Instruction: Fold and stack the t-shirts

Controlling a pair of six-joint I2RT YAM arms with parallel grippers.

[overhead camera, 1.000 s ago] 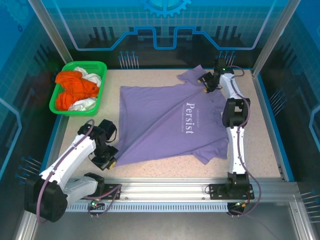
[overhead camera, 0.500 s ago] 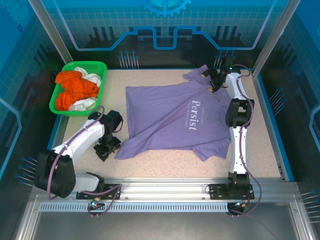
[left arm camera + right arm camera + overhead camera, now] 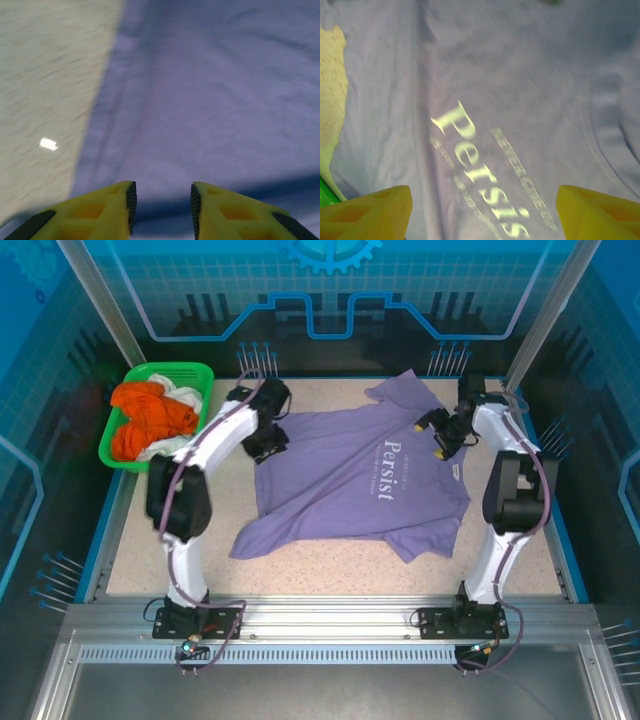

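Since a second ago the left gripper (image 3: 268, 443) has swung from the lower left of the top view up to the upper-left corner of the lavender t-shirt (image 3: 350, 480), which has slid right and now lies spread across the middle of the speckled table (image 3: 330, 565). Its yellow fingers (image 3: 117, 200) stand a narrow gap apart over the cloth's edge, holding nothing. The right gripper (image 3: 440, 435) sits at centre right by the collar, spread wide and empty above the "Persist" lettering (image 3: 480, 165). Orange t-shirts (image 3: 150, 415) and a white t-shirt (image 3: 170, 448) lie heaped in the green basket (image 3: 205, 375) at upper left.
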